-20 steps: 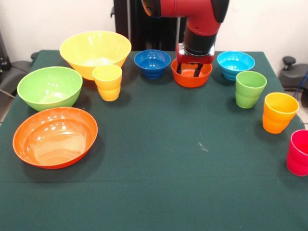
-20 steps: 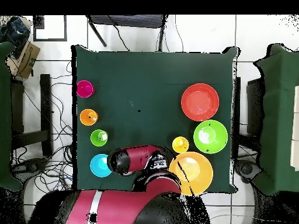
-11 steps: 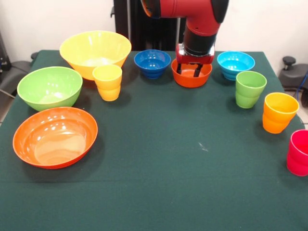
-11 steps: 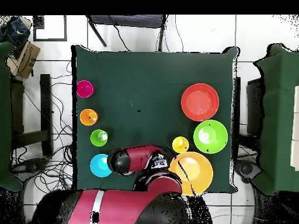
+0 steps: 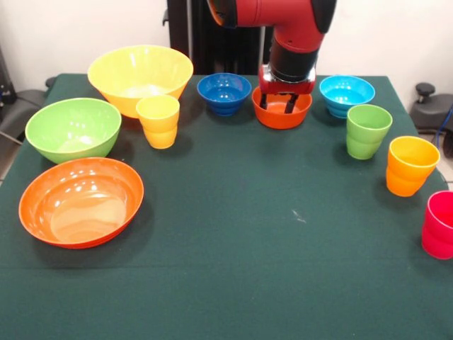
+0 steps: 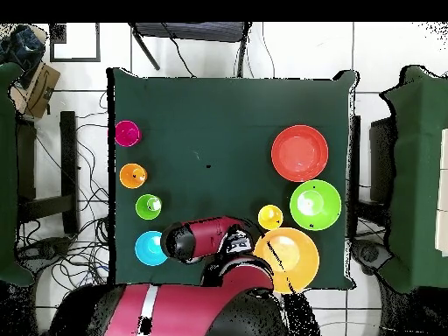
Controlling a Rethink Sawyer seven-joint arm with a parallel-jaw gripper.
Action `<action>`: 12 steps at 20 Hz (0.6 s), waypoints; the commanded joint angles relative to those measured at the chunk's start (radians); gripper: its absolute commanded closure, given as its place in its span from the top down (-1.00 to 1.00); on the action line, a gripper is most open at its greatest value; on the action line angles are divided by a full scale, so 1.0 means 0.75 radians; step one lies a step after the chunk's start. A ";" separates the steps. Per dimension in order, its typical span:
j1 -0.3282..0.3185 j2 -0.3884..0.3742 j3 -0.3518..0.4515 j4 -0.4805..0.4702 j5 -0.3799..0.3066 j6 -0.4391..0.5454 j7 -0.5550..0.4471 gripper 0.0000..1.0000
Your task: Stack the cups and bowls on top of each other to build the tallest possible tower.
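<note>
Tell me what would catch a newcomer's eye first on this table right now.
Most striking is the red and black arm's gripper, fingers spread inside the small glossy orange plastic bowl at the far middle of the green table. Next come the three big bowls down the front view's left side: the large yellow bowl, the large green bowl and the wide orange bowl. Nothing is stacked yet.

A dark green cloth covers the counter (image 5: 233, 234) from edge to edge. Behind its far edge in the front view stands a plain pale wall (image 5: 396, 35) and a black upright post (image 5: 191, 35). From overhead, the floor (image 6: 376, 61) is white tile with dark joints, and loose cables (image 6: 87, 254) trail beside one counter edge. A cardboard box (image 6: 39, 83) sits near a corner, and green-covered furniture (image 6: 420, 175) stands beyond the opposite edge.
</note>
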 commanded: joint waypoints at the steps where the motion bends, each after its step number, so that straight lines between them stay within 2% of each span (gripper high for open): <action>1: -0.053 0.116 0.120 -0.341 -0.068 -0.130 -0.003 1.00; 12: -0.088 0.143 0.167 -0.426 -0.119 -0.069 -0.065 1.00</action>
